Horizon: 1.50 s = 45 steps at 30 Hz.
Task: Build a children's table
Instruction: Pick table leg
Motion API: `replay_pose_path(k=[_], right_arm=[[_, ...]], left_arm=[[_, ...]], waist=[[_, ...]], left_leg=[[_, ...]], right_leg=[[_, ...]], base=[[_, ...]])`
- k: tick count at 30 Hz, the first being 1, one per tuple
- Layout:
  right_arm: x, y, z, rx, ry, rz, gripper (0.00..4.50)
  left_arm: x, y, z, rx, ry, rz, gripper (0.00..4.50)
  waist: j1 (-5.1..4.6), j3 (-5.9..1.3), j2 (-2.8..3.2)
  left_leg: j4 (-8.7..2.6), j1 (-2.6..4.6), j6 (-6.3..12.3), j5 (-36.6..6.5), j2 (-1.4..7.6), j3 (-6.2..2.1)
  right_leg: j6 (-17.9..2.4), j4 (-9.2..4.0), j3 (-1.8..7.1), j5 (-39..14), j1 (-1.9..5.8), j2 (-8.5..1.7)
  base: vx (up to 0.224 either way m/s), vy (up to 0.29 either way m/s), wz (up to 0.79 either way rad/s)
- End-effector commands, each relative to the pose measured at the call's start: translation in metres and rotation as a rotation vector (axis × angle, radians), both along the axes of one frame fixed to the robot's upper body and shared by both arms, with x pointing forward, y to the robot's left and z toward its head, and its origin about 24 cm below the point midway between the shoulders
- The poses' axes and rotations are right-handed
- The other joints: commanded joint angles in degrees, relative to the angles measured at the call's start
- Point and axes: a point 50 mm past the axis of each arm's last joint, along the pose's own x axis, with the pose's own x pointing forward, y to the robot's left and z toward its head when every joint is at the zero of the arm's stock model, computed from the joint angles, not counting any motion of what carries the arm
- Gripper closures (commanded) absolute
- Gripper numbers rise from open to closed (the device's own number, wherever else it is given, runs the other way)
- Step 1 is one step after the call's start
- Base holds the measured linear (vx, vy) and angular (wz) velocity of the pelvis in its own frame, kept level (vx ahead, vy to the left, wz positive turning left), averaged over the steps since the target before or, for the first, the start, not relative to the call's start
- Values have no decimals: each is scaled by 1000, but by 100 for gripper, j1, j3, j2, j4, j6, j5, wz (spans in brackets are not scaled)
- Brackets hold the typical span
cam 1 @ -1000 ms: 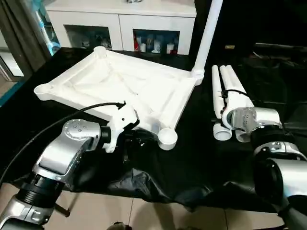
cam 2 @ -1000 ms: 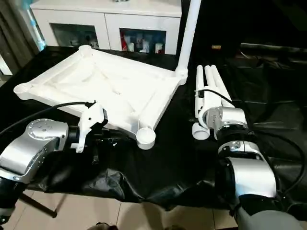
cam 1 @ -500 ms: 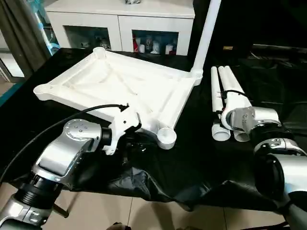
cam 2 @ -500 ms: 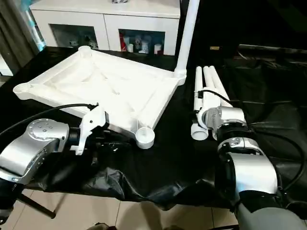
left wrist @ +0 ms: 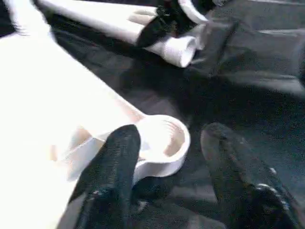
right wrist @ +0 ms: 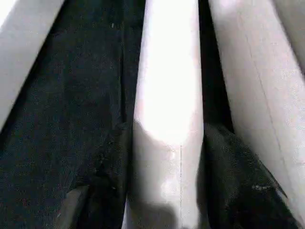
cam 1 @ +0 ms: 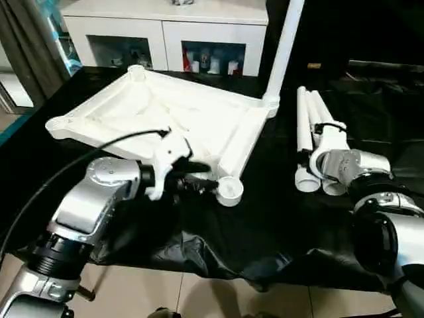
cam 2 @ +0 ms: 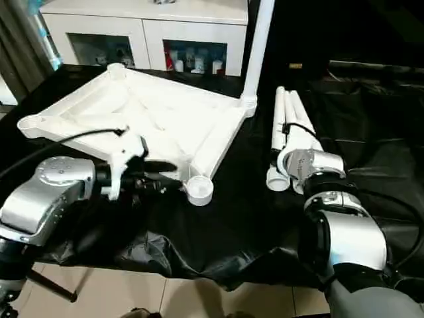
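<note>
White tabletop (cam 1: 165, 116) lies underside up, centre-left of frame on black cloth (cam 1: 265, 218); one leg (cam 1: 285, 46) upright in far corner socket. Left gripper (left wrist: 167, 157) jaws apart astride near socket (cam 1: 229, 190). Right gripper (right wrist: 167, 167) clamped on loose leg (right wrist: 167, 95), mid-right. Cabinet (cam 1: 165, 33) w/ bottles at top.

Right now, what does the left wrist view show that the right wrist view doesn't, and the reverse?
Left wrist view: the white plastic rectangular tabletop, with its round corner socket sitting between the fingers of the open left gripper. Right wrist view: a close look at the right gripper closed on one white tapered tube leg. Both: white legs lying on the black cloth.
</note>
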Motion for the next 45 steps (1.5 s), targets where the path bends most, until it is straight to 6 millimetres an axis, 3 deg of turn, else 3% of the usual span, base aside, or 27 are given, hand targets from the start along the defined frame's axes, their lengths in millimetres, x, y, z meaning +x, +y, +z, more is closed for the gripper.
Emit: replay_pose_path(k=[1,5,6,7,8,10,12,15,18,19,22,25,29,32,33,37,39,42,45], right_arm=[[6,-4,13,14,-112,-48,261],[14,-5,43,102,-469,-51,262],[14,-5,44,101,-485,-42,262],[11,-4,51,105,-573,13,262],[5,-2,57,166,-662,72,262],[1,-1,59,217,-709,104,262],[-9,0,65,310,-802,170,262],[-29,8,72,396,-925,325,262],[-42,15,79,462,-982,430,262],[-49,22,82,507,-999,516,262],[-61,37,84,585,-984,683,263],[-66,45,82,615,-957,754,263],[-74,61,73,656,-871,866,263],[-76,64,69,649,-838,884,263],[-78,65,68,649,-820,908,263],[-79,70,63,628,-780,936,263],[-78,71,62,614,-768,931,263],[-76,74,61,608,-756,919,263],[-75,75,60,604,-743,919,263]], left_arm=[[7,1,2,-3,-25,38,176],[34,-9,9,-100,-89,219,152],[35,-9,10,-110,-73,228,152],[42,-12,13,-170,7,276,133],[48,-16,19,-254,74,313,123],[48,-18,22,-292,111,306,117],[48,-22,29,-378,144,282,101],[49,-34,47,-547,191,201,80],[51,-45,61,-651,209,156,44],[53,-52,71,-699,225,133,39],[56,-63,83,-740,228,96,11],[58,-67,89,-762,243,84,0],[64,-81,92,-752,259,73,0],[65,-87,92,-754,278,65,0],[65,-89,93,-764,295,59,0],[65,-89,89,-753,314,64,0],[65,-88,89,-769,328,58,0],[63,-84,91,-783,341,42,18],[60,-82,92,-803,362,12,36]], waist=[[1,-451,46],[62,-462,-15],[69,-480,-23],[79,-478,-68],[88,-483,-89],[123,-483,-98],[140,-489,-100],[169,-484,-54],[227,-482,-95],[219,-453,-141],[255,-418,-135],[257,-420,-137],[281,-439,-97],[315,-458,-113],[318,-460,-165],[355,-471,-159],[351,-468,-191],[355,-456,-156],[346,-450,-159]], left_leg=[[-362,196,-289,-1523,232,-143],[-343,207,-108,-1423,244,-105],[-344,179,-87,-1298,247,-131],[-355,137,16,-1062,235,-121],[-335,152,59,-994,236,-112],[-323,126,346,-721,221,-110],[-304,120,504,-592,234,-118],[-297,136,642,-599,235,-107],[-318,152,614,-720,261,-130],[-334,150,560,-821,252,-119],[-352,167,433,-1024,265,-138],[-358,150,319,-999,254,-145],[-361,154,288,-959,247,-158],[-361,138,302,-804,263,-164],[-366,127,334,-763,269,-163],[-345,124,489,-525,272,-152],[-346,119,513,-512,268,-145],[-349,127,475,-561,269,-147],[-355,133,436,-626,272,-152]], right_leg=[[-1262,-428,221,-1163,217,-329],[-1211,-459,242,-925,229,-344],[-1230,-424,231,-852,264,-361],[-1263,-396,215,-694,287,-335],[-1288,-383,217,-613,284,-338],[-1389,-380,216,-396,316,-344],[-1456,-370,217,-274,312,-354],[-1532,-407,208,-313,300,-335],[-1528,-421,193,-603,298,-352],[-1471,-460,190,-876,288,-347],[-1261,-522,202,-1378,284,-372],[-1133,-546,207,-1559,272,-381],[-1058,-563,206,-1490,269,-375],[-1165,-513,203,-1127,283,-389],[-1212,-500,200,-1017,298,-398],[-1294,-463,199,-687,304,-411],[-1311,-468,194,-706,305,-411],[-1317,-480,192,-860,293,-416],[-1301,-488,191,-923,299,-414]], base=[[0,0,0],[0,0,0],[0,0,0],[0,0,0],[0,0,0],[0,0,0],[0,0,0],[0,0,0],[0,0,0],[0,0,0],[0,0,0],[0,0,0],[0,0,0],[0,0,0],[0,0,0],[0,0,0],[0,0,0],[0,0,0],[0,0,0]])
